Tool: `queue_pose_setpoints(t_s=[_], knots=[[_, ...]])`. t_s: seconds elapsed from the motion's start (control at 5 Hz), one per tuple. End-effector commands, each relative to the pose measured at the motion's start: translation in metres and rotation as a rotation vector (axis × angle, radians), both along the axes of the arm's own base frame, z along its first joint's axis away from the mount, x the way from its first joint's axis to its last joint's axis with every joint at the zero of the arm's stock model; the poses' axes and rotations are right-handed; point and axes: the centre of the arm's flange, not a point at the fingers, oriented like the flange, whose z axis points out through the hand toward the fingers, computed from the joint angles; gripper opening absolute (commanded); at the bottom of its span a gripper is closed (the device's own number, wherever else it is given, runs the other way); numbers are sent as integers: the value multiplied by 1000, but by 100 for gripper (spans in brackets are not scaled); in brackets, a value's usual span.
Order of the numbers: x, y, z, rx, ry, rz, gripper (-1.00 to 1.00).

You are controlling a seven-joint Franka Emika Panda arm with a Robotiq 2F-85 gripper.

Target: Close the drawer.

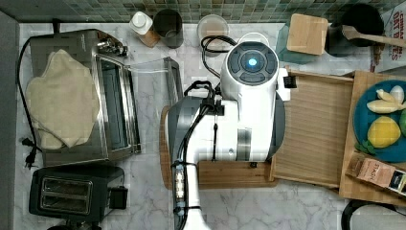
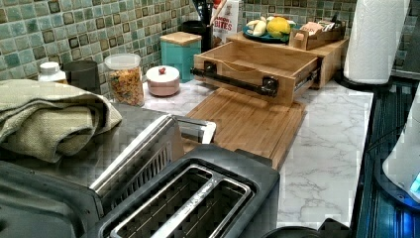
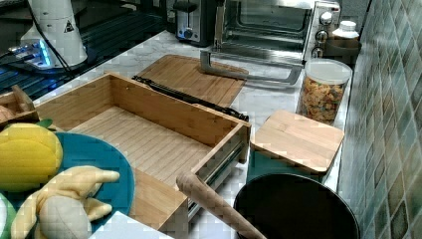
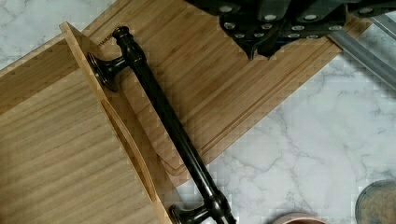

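None of the closing looks done yet. Nearest, at the upper edge of the wrist view: hand (image 4: 261, 42), hanging above the cutting board (image 4: 224, 84), apart from the handle (image 4: 169, 119), with nothing visibly in its grip. It is closed. Next, that dark bar handle, fixed across the front of the drawer (image 4: 46, 154). Drawer itself at right centre of the top view, empty, pulled well out of its wooden cabinet (image 2: 332, 54), front overhanging the cutting board's edge. Faces the top view's left. Front and handle run up and down the top view, with sliding travel from left to right. Still left, by this judgement: the whole push toward the top view's right, until front meets cabinet.
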Motion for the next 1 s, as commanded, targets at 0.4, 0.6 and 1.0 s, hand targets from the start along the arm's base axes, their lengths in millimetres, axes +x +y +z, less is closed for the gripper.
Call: queue_pose_setpoints(t_s=[0.4,0.6,1.0], knots=[[11,1,-23,3,29,113,-100],[13,-1,-43,-18,25,263,-100],[20,-21,-98,33,20,363,-100]])
